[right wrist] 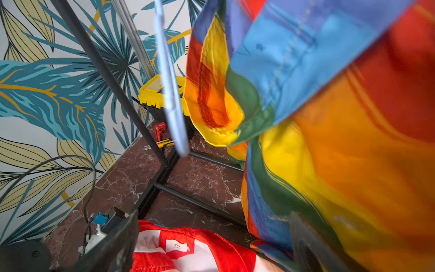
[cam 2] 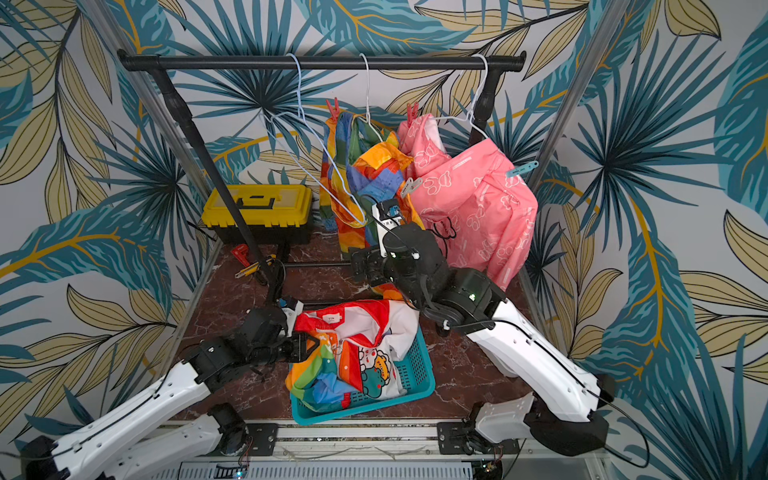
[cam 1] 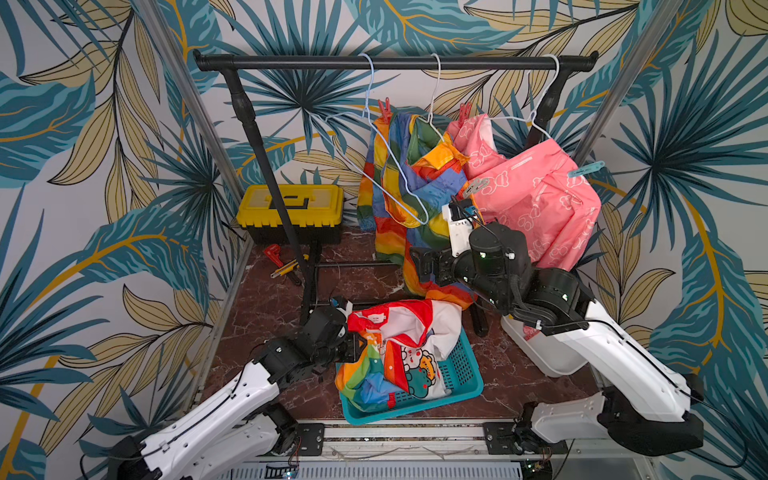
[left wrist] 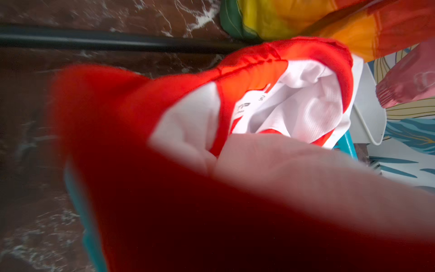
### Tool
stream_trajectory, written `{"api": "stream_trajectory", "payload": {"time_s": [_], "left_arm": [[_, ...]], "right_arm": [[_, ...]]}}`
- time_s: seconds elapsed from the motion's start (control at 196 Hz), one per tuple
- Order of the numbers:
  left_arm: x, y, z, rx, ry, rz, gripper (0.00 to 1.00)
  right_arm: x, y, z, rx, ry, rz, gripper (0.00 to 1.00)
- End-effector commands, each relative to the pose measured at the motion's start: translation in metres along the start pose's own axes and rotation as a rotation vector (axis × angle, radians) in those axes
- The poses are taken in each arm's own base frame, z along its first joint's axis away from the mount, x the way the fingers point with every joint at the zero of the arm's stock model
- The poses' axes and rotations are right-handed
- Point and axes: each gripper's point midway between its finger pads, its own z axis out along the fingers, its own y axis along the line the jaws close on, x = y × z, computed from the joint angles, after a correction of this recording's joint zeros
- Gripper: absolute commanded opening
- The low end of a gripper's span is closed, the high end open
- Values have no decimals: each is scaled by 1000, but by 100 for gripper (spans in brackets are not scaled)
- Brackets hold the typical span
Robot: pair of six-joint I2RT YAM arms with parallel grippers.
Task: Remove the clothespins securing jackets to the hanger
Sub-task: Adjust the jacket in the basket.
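The red jacket [cam 1: 415,320] with white lining lies in a teal basket [cam 1: 465,374]. My left gripper [cam 1: 356,337] is at its edge, and red cloth hides the jaws in the left wrist view. The rainbow-striped jacket [cam 1: 399,178] and the pink jacket [cam 1: 536,199] hang from hangers on the rail. On them are two red-pink clothespins [cam 1: 385,109] [cam 1: 464,111], a pale grey clothespin [cam 1: 476,187] and a light blue clothespin [cam 1: 586,169]. My right gripper [right wrist: 211,247] stands open and empty beside the rainbow jacket's lower part [right wrist: 329,164].
A black rack rail [cam 1: 395,63] carries an empty pale blue hanger [cam 1: 395,183]. A yellow toolbox [cam 1: 291,208], a red tool [cam 1: 272,252] and a utility knife [cam 1: 284,268] lie at the back left. A white bin [cam 1: 540,353] sits under my right arm.
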Motion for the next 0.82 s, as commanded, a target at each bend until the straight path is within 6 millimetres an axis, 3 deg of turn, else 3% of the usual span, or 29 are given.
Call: {"api": "stream_trajectory", "payload": {"time_s": [0.0,0.174,0.317,0.434,0.608,0.71,0.813], "left_arm": [[-11,-32,16,59,-7,70,23],[-5,-59,52,12,59,188,20],[8,-56,95,-27,132,182,18],[22,-37,123,-98,182,182,17],[38,-6,144,-191,216,181,17],[35,18,148,-257,210,157,17],[18,47,144,-369,140,164,17]], "right_arm": [[5,-17,-12,45,-33,35,99],[15,-33,-30,69,-47,55,99],[23,-40,-35,80,-47,54,100],[24,-48,-41,105,-53,48,100],[26,-53,-44,124,-53,38,100],[27,-50,-39,117,-56,38,100],[26,-48,-34,121,-61,33,100]]}}
